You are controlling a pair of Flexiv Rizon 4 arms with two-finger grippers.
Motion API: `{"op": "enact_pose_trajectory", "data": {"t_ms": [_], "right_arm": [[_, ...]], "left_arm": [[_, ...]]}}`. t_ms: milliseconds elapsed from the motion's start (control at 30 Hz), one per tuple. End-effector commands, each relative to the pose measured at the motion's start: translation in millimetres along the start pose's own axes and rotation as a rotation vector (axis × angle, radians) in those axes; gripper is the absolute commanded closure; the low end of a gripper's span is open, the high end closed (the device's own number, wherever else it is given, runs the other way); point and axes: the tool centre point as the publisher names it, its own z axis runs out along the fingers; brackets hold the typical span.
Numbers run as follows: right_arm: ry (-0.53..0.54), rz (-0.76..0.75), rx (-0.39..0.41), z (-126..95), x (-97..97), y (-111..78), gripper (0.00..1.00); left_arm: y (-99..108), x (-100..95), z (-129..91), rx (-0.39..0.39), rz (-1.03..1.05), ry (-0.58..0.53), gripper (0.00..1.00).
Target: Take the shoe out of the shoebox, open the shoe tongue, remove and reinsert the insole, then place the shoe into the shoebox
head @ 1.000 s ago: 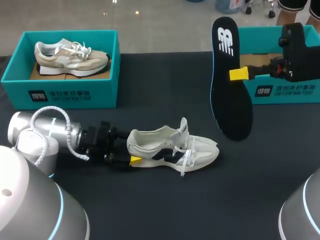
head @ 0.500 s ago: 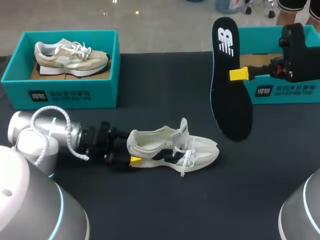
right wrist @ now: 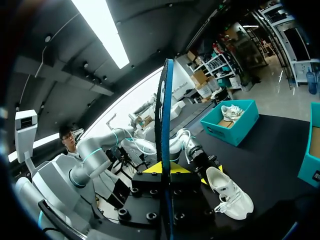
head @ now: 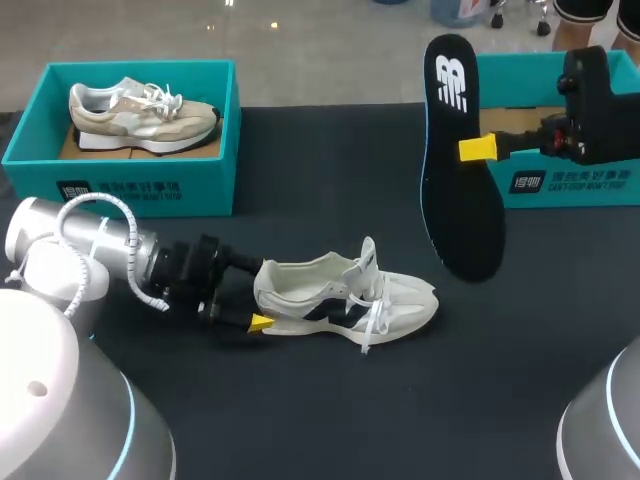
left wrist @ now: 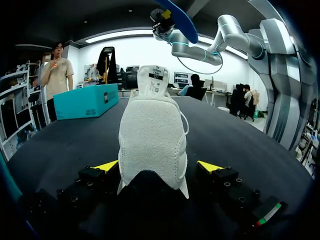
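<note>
A white shoe (head: pixel 345 295) stands on its sole on the black table, tongue raised and toe pointing right. My left gripper (head: pixel 256 298) stands open around its heel. In the left wrist view the heel (left wrist: pixel 152 135) sits between the yellow fingertips (left wrist: pixel 106 166) of my left gripper (left wrist: pixel 157 167), with a small gap on each side. My right gripper (head: pixel 470 148) is shut on the black insole (head: pixel 462 150), holding it upright above the table at the right. The right wrist view shows the insole (right wrist: pixel 164 115) edge-on in that gripper (right wrist: pixel 166 170), with the shoe (right wrist: pixel 230 195) below.
A teal shoebox (head: pixel 120 185) at the back left holds a beige shoe (head: pixel 140 115). A second teal shoebox (head: pixel 560 180) stands at the back right, behind my right gripper.
My left gripper's fingers have spread wider around the heel, and the left arm has drawn back slightly to the left. The shoe, right arm and insole have not moved.
</note>
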Motion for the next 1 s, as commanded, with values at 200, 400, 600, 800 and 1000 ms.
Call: {"op": "enact_pose_trajectory", "data": {"t_ms": [200,400,600,800,1000], "right_arm": [[-0.001,0.001,0.002,1,-0.9,-0.1,1.00],[-0.001,0.001,0.002,1,-0.9,-0.1,1.00],[-0.001,0.001,0.002,1,-0.9,-0.1,1.00],[-0.001,0.001,0.002,1,-0.9,-0.1,1.00],[-0.001,0.001,0.002,1,-0.9,-0.1,1.00]], "left_arm": [[-14,0.0,-28,-0.207,-0.033,0.041,0.00],[-12,-0.6,-34,-0.227,-0.042,0.030,0.00],[-12,-0.6,-34,-0.227,-0.042,0.030,0.00],[-17,-1.3,-33,-0.254,-0.071,0.009,0.00],[-29,0.5,-40,-0.437,-0.127,0.017,0.00]]}}
